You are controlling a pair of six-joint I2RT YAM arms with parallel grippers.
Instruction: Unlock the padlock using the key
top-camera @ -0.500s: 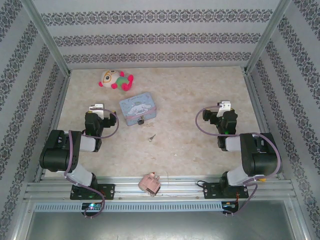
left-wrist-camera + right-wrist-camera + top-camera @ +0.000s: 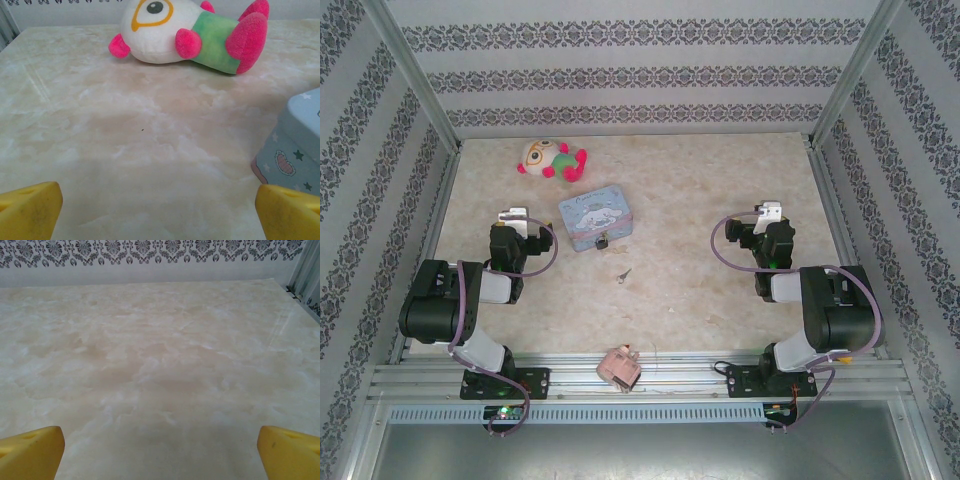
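Left gripper (image 2: 159, 214) and right gripper (image 2: 160, 454) both spread wide, holding nothing.
Tiny padlock (image 2: 602, 242) sits right at the blue tin's (image 2: 590, 213) near edge, key (image 2: 622, 275) lies a bit nearer, clear of the tin. Arms sit either side of the tin.

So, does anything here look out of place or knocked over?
The pink blocky object sits askew at the near edge of the table, partly over the metal rail. The plush toy lies on its side. Nothing looks spilled or damaged.

No visible change (anywhere) — none.
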